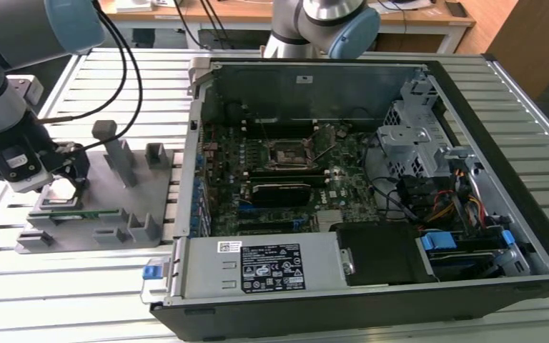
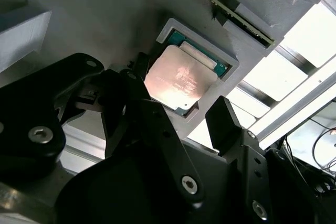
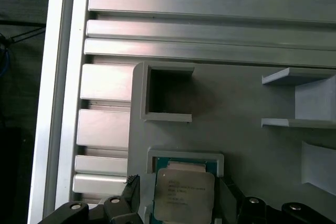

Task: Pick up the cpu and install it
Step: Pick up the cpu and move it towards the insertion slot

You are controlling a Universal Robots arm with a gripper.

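The silvery, square cpu [image 2: 181, 80] lies in a grey pocket [image 2: 169, 29], straddled by the wide-open gripper [image 2: 180, 88].

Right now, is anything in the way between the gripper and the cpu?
Nothing visible is. The open gripper sits right at the cpu, with fingers on each side of it. The cpu lies uncovered in its pocket in the grey fixture.

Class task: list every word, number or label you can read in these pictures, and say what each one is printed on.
Print on the cpu top, in both wrist views: faint lines, too blurred to read.
Black label inside the computer case: too small to read.
White sticker beside that label: too small to read.
Nothing can be quoted.
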